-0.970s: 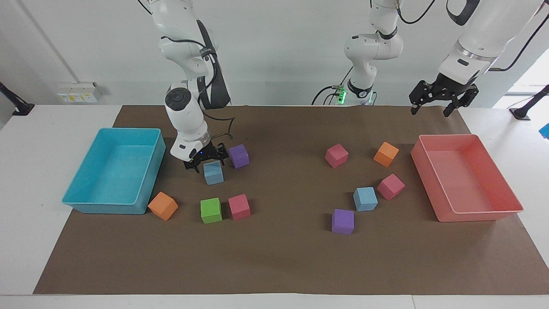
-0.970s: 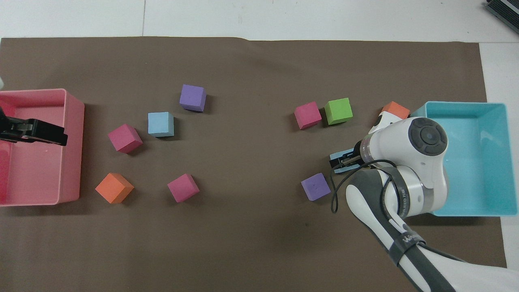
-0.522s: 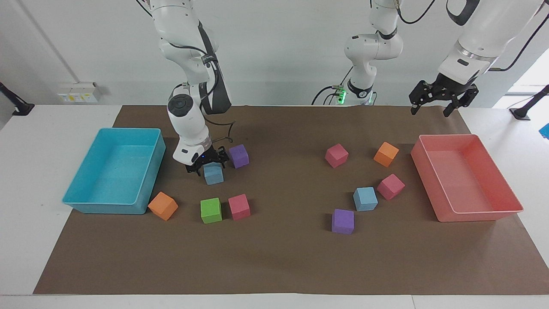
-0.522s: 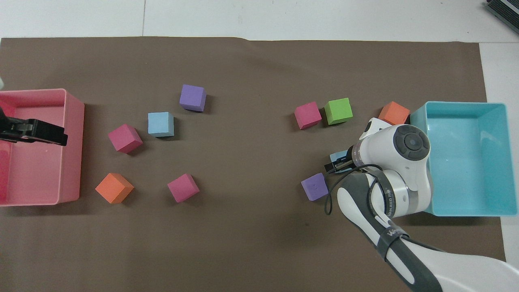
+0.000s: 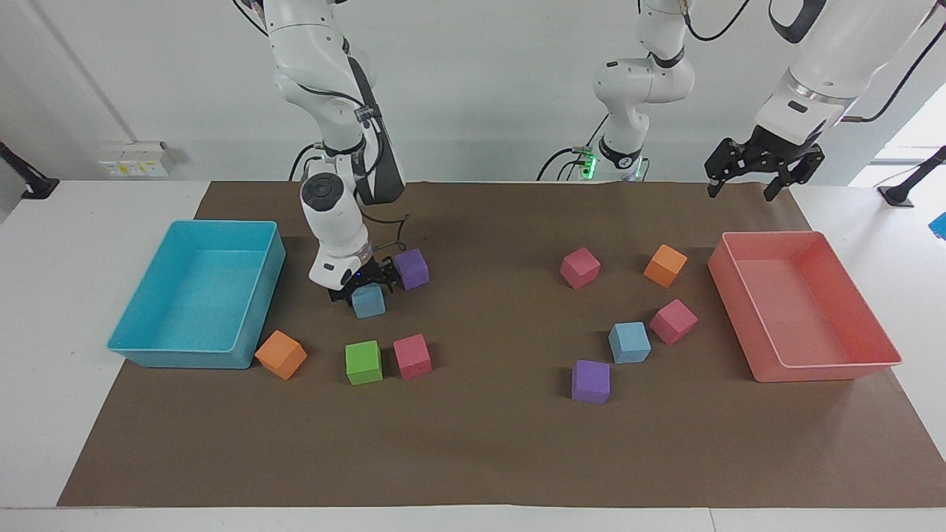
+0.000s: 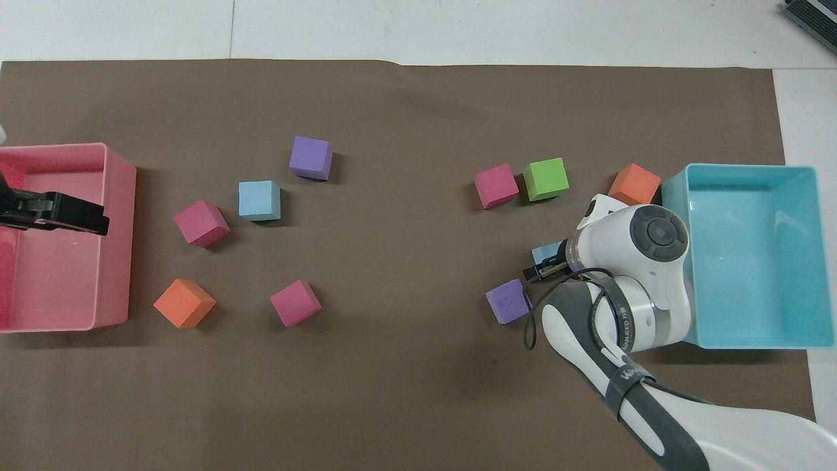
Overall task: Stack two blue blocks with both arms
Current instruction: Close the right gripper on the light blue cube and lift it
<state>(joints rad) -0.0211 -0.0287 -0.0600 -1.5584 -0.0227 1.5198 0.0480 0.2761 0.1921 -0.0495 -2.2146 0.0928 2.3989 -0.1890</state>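
Note:
One blue block (image 5: 368, 303) lies on the brown mat beside a purple cube (image 5: 411, 268), toward the right arm's end. My right gripper (image 5: 367, 290) is down over it, a finger on either side, open. In the overhead view the right arm hides most of this blue block (image 6: 546, 250), and only part of the right gripper (image 6: 541, 265) shows. The second blue block (image 5: 629, 342) (image 6: 259, 200) sits free toward the left arm's end, between a pink and a purple cube. My left gripper (image 5: 741, 193) (image 6: 59, 214) waits open, raised over the pink tray's end nearest the robots.
A turquoise tray (image 5: 148, 347) stands at the right arm's end and a pink tray (image 5: 828, 366) at the left arm's end. Green (image 5: 363, 362), pink (image 5: 412, 356) and orange (image 5: 281, 355) cubes lie farther from the robots than the straddled block. Several more cubes surround the second block.
My right gripper has come down from just above the blue block to straddle it. The block has not shifted, and the left arm has stayed still.

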